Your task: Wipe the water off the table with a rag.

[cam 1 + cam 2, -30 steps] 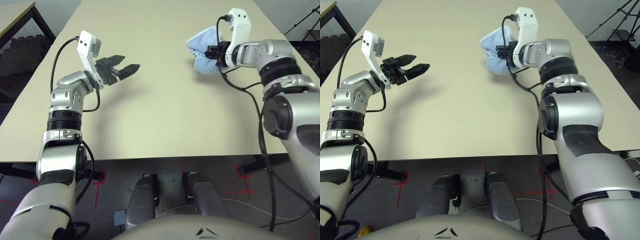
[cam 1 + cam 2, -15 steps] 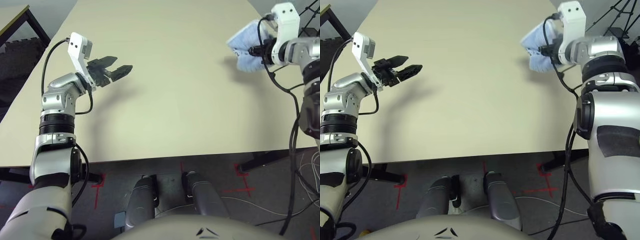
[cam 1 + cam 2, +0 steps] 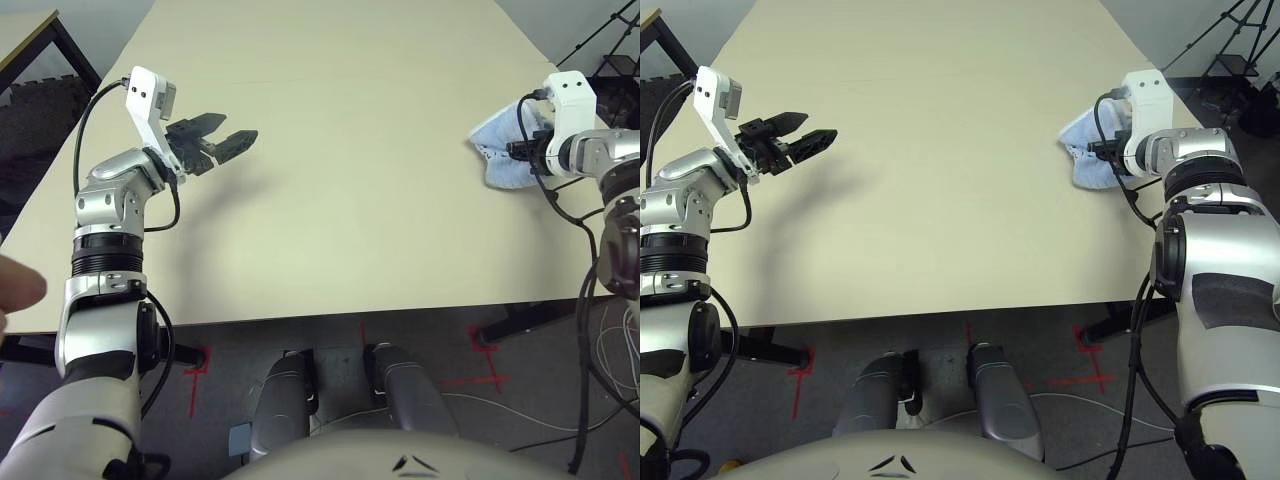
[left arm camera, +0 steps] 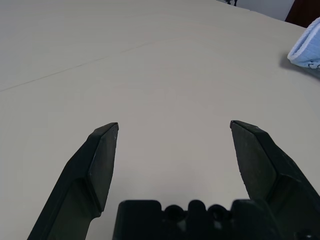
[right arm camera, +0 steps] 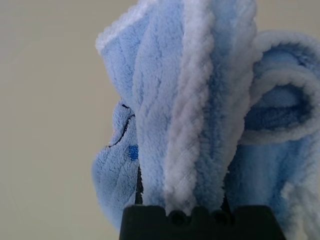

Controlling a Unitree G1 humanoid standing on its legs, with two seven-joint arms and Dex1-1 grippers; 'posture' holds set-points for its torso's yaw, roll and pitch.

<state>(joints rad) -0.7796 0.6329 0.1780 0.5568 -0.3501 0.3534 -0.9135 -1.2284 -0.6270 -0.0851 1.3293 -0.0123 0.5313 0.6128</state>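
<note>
Rag, one piece of folded light-blue terry cloth, is at the right part of the single pale beige surface, near its right edge. Two robot hands are in sight. The right hand is clenched on the rag, with folds bunched between and around its two black fingers. The left hand is released, its two fingers spread apart over the surface's left part, well apart from the rag.

The right wrist view gives the cloth's pale fluffy edging, a curled loop beside the main folds, and a dark printed line with one small blue patch. The left wrist view adds one thin straight seam across the surface and a corner of the rag with shadow beside it; that corner looks slightly raised, though contact underneath is hard to judge. The left eye view also takes in a person's fingertip at its left edge, beside the left arm, and one smaller dark-framed side table beyond.
</note>
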